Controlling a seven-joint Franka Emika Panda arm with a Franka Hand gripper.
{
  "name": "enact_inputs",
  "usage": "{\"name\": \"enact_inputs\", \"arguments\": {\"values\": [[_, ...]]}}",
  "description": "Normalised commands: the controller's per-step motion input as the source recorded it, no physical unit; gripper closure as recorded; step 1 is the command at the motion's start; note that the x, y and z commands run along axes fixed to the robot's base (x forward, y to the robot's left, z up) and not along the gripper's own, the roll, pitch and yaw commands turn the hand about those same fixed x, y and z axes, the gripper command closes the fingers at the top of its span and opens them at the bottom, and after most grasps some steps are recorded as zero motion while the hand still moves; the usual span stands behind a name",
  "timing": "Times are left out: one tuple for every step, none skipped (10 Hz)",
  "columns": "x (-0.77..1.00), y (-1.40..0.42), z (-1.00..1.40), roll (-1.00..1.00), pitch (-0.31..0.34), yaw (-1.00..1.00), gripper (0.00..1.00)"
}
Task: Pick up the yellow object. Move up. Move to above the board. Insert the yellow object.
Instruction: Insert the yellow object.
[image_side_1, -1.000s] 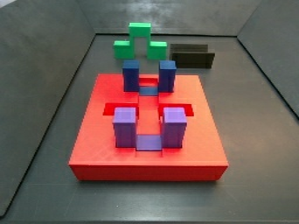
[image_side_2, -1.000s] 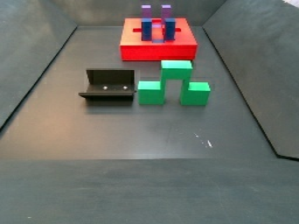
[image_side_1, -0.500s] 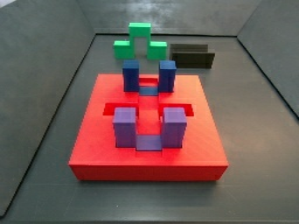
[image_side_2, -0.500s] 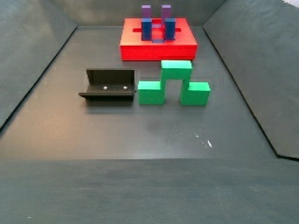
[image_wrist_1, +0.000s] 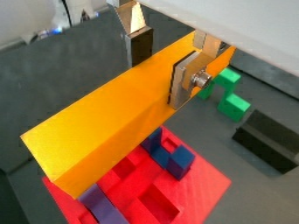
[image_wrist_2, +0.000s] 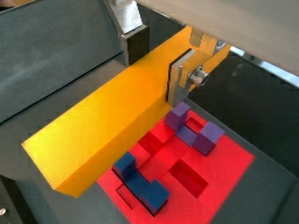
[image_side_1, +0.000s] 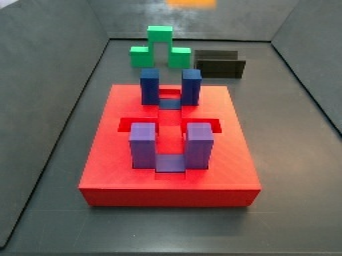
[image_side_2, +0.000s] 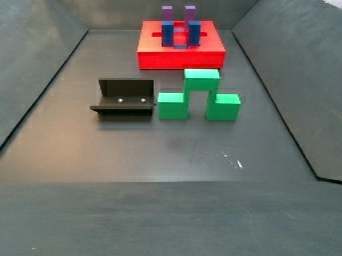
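My gripper (image_wrist_1: 162, 63) is shut on the yellow object (image_wrist_1: 111, 131), a long yellow-orange bar held across its width near its middle. It also shows in the other wrist view, gripper (image_wrist_2: 158, 59) and bar (image_wrist_2: 105, 131). The bar hangs high above the board (image_wrist_1: 193, 192), a red slab with square recesses, blue blocks (image_wrist_2: 142, 185) and purple blocks (image_wrist_2: 193, 131). In a side view only a sliver of the bar (image_side_1: 194, 4) shows at the top edge, above the board (image_side_1: 167, 175). In the other side view the board (image_side_2: 181, 58) shows and the gripper is out of view.
A green stepped block (image_side_2: 201, 95) stands on the dark floor beyond the board (image_side_1: 160, 48). The dark fixture (image_side_2: 123, 100) stands beside it (image_side_1: 221, 64). Sloping grey walls enclose the floor.
An orange sliver of the bar has come into a side view at its top edge. The board, green block and fixture have not moved.
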Motion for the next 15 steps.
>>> {"name": "enact_inputs", "arguments": {"values": [[0.34,-0.27,-0.69,0.17,-0.036,0.05,1.0],[-0.01,-0.17,-0.91,0.12,-0.106,-0.05,1.0],[-0.1,-0.14,-0.93,0.1,-0.113,-0.08,1.0],[-0.22,-0.1,-0.91,0.08,-0.121,-0.07,1.0],[-0.16,0.0,-0.79,0.1,-0.107,-0.06,1.0],[-0.19,0.04,-0.65,0.11,-0.054,-0.04,1.0],[-0.28,0.09,-0.52,0.04,-0.074,-0.03,1.0],[0.0,0.0,-0.38,0.01,-0.067,0.0,1.0],[0.15,-0.14,-0.31,0.03,-0.016,0.11,1.0],[0.19,-0.23,-0.28,0.03,0.0,0.09,1.0],[0.23,-0.27,-0.25,0.13,0.0,0.02,1.0],[0.21,-0.2,-0.23,0.16,0.003,0.0,1.0],[0.18,-0.15,-0.21,0.21,0.026,0.0,1.0],[0.0,-0.11,-0.19,0.25,0.057,0.0,1.0],[-0.15,0.0,-0.12,0.21,0.083,-0.14,1.0]]}}
